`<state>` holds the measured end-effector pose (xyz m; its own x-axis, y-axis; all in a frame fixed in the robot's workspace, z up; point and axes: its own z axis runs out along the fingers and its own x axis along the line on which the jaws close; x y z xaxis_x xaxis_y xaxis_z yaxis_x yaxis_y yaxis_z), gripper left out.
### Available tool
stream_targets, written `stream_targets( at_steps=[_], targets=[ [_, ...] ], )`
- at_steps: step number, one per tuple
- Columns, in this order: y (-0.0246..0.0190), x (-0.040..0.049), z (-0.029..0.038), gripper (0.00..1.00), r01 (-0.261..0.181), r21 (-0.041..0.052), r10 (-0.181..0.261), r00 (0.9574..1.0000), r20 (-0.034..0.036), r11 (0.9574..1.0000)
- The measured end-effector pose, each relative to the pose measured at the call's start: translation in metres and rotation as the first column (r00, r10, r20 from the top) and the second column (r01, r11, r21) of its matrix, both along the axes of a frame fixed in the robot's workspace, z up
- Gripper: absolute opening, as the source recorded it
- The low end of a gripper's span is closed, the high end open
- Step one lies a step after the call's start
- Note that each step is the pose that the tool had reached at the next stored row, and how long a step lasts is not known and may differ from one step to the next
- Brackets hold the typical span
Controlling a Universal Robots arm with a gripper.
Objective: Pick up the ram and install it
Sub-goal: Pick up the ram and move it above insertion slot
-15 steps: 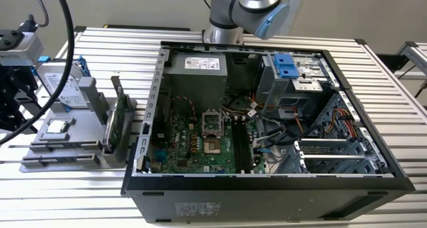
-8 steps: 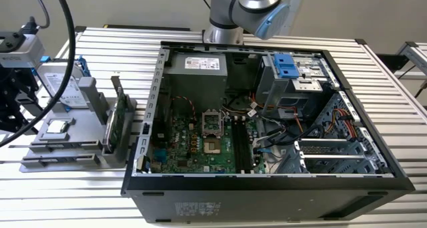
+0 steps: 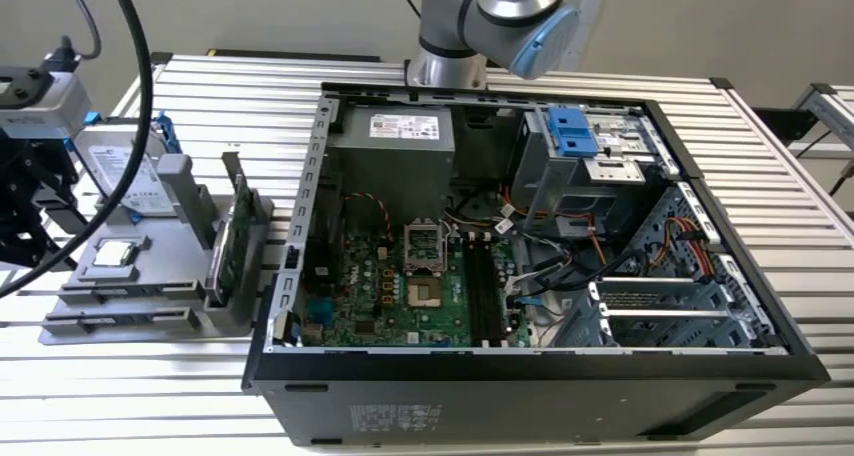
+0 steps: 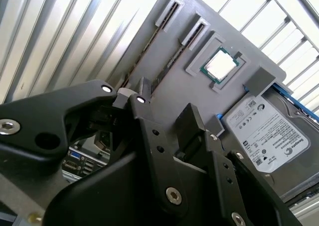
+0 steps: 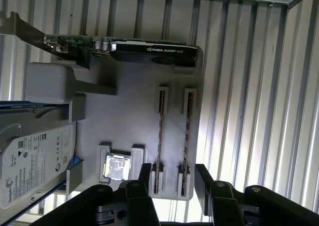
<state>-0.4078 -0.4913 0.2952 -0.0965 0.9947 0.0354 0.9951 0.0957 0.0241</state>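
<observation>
In the first wrist view, the claw hangs with its fingers spread and nothing between them. Its body is cut off by the frame. The ram stands edge-on in a slot of the gray holder, so its chips are hidden. A second stick stands in the slot just beside it. Both slots lie between the two fingertips. A processor chip and a hard drive sit on the holder near them.

In the second wrist view, the claw's black body hides much of the slots, and the sticks are thin dark lines.

In the exterior view, the holder lies by the bench edge on the exterior view's left, beside the open computer case. The sticks show as long dark bars there.
</observation>
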Motion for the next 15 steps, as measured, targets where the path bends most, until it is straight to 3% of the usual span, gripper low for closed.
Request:
stream_targets(
  at_steps=[15],
  targets=[
    [0.0000,0.0000,-0.0038,1.00,0.000,0.0001,0.000,1.0000,0.0000,1.0000]
  ],
)
